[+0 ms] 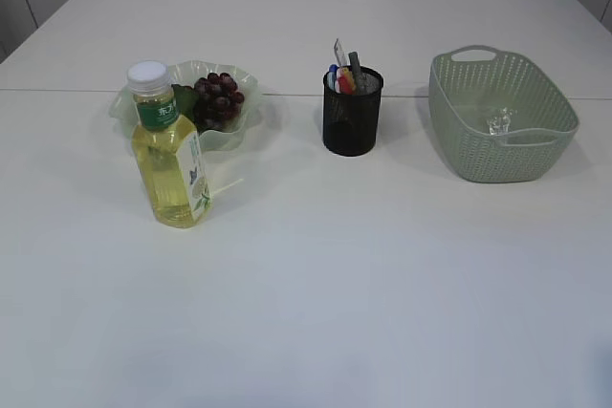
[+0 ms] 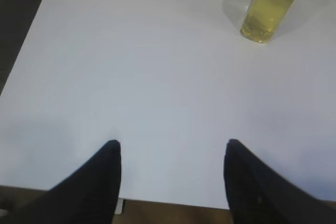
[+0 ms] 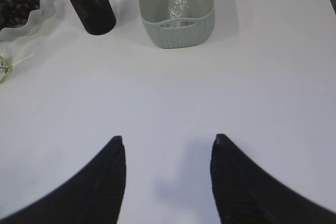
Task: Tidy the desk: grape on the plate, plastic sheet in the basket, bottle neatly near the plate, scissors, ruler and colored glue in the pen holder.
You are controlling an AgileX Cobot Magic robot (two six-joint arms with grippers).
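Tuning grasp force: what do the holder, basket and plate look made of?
Holder: black wire mesh, probably metal, matte; the fine grid shows the contents through it.
Basket: pale green, likely moulded plastic; woven-look perforated walls, cut-out handles.
Plate: clear greenish plastic or glass, glossy, wavy rim; which one cannot be told.

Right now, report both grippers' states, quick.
Left gripper: open, holding nothing, above bare table.
Right gripper: open, holding nothing, above bare table.

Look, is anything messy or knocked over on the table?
Nothing stands out. The bottle stands upright by the plate of grapes, and the pen holder and basket sit upright.
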